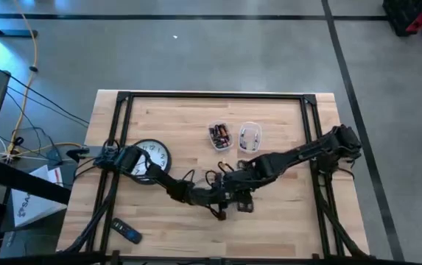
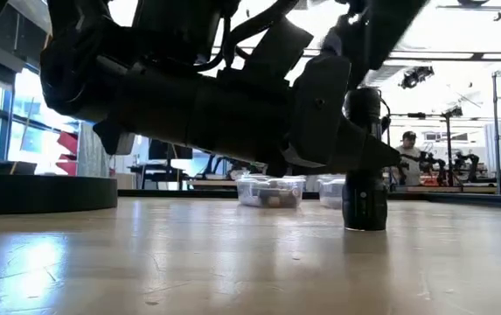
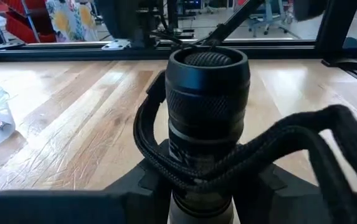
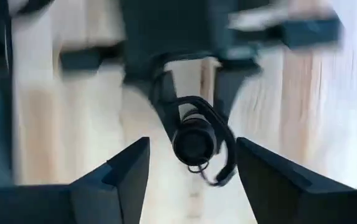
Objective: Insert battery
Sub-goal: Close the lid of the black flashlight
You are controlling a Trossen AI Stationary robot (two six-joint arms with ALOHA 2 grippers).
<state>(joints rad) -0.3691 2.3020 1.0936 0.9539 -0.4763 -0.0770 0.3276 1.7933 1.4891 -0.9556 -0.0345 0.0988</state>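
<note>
— Flashlight stands upright at the table's near middle, clamped on its barrel by the left gripper. Heavy?

— Looks stiff, solid, perhaps slick; the strap is floppy. Right gripper hovers above, spread wide.

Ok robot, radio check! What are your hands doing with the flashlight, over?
Left gripper shut on flashlight. Right gripper open, facing its end. Battery tubs untouched. Nothing blocking.
</note>
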